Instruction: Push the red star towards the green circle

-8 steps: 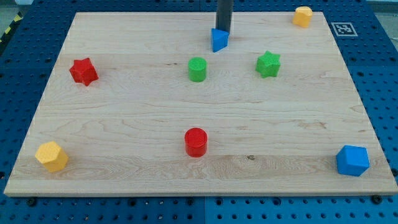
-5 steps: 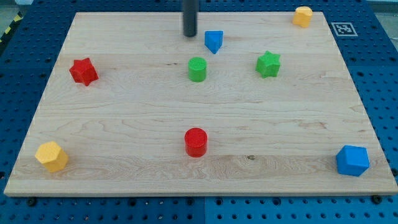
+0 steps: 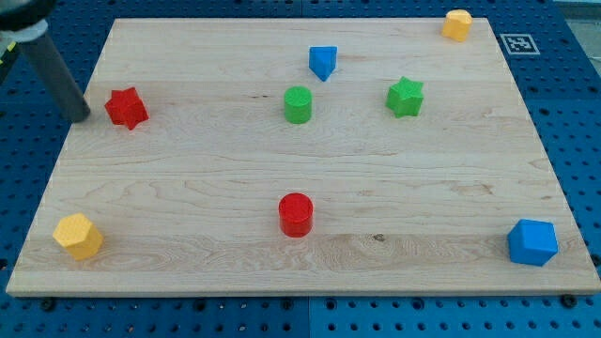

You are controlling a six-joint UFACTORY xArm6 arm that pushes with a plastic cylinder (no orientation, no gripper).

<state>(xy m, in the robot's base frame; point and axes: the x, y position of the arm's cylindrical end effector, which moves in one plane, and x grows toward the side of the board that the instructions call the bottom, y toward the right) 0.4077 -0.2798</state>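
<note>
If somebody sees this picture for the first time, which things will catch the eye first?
First, the dark rod slanting in from the view's top left, my tip just left of the red star. Next, the green circle near the top centre, right of the star. Then the large blue block at the bottom right corner.

Board [image 3: 310, 178]: pale wood, visible grain, smooth matt finish, few dark knots. Blocks look like moulded plastic, matt to faintly satin: red star [image 3: 125, 108], green circle [image 3: 298, 104], green star [image 3: 405, 97], blue block [image 3: 322, 62], red cylinder [image 3: 295, 214], yellow blocks [image 3: 77, 235] and [image 3: 457, 24], big blue block [image 3: 532, 242] (slight sheen on facets). Rod dark, smooth, dull; my tip [image 3: 83, 117] same finish. Surround [image 3: 573, 113]: blue perforated sheet, painted-metal look.
</note>
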